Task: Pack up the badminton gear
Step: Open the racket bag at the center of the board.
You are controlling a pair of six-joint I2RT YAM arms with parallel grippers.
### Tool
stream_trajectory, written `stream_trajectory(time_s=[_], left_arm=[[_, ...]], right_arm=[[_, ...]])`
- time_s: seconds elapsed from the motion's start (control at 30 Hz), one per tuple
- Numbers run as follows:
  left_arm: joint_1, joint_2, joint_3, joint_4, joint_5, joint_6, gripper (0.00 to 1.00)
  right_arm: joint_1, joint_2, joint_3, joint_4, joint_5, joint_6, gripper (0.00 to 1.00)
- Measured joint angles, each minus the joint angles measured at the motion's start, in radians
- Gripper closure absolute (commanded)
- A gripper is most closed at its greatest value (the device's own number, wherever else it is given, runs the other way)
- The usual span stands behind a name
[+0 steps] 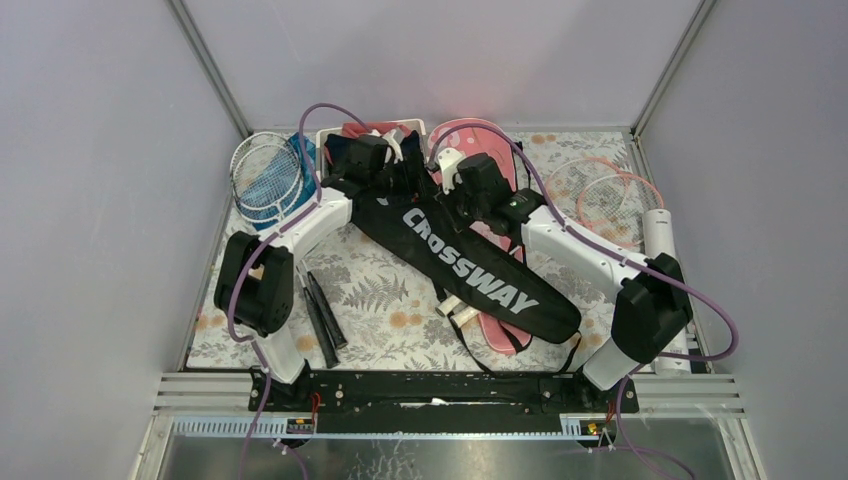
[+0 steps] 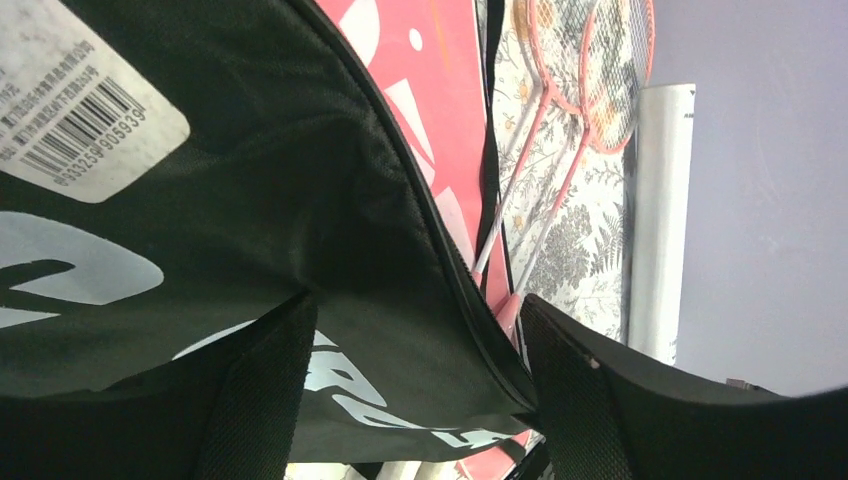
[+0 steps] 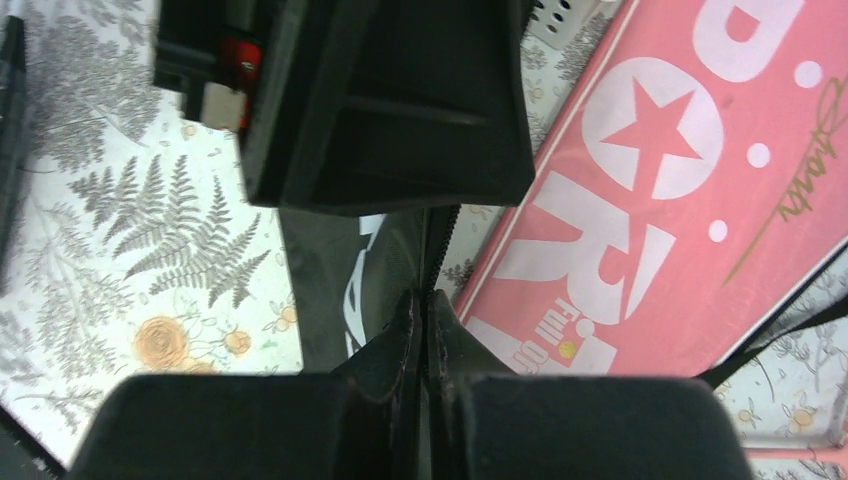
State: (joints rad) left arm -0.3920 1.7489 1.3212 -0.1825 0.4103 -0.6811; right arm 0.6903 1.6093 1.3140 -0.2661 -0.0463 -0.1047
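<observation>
Honestly, black bag [image 1: 470, 268] lies diagonally mid-frame over the pink bag [image 3: 640, 180]; left hand [image 2: 415, 310] is spread, straddling its zip [image 2: 430, 220] edge; right hand [image 3: 425, 320] is clenched on that zip, can't tell if it's got the pull. I'd close left before tugging.

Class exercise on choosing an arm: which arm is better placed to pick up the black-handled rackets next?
Left, probably. The black-handled rackets lie on its side, and the left gripper is open. The right gripper is shut, apparently pinching the edge of the black bag, and is farther off.
</observation>
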Motion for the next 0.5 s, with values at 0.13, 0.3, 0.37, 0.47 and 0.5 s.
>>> stream_trajectory(time_s=[0.13,0.3,0.37,0.47,0.5], left_arm=[[0.000,0.003,0.004,0.005,0.051,-0.006,0.46],[0.000,0.003,0.033,0.014,0.110,0.004,0.74],[0.000,0.002,0.045,0.025,0.138,0.008,0.97],[-0.002,0.001,0.055,0.049,0.185,0.013,1.00],[-0.002,0.000,0.056,0.055,0.195,0.014,1.00]], right_arm=[[0.001,-0.001,0.027,-0.031,-0.049,-0.002,1.00],[0.001,-0.017,0.047,-0.061,-0.077,-0.008,1.00],[0.001,-0.027,0.049,-0.067,-0.077,-0.012,1.00],[0.002,-0.042,0.050,-0.081,-0.077,-0.021,0.95],[0.002,-0.047,0.050,-0.085,-0.077,-0.023,0.87]])
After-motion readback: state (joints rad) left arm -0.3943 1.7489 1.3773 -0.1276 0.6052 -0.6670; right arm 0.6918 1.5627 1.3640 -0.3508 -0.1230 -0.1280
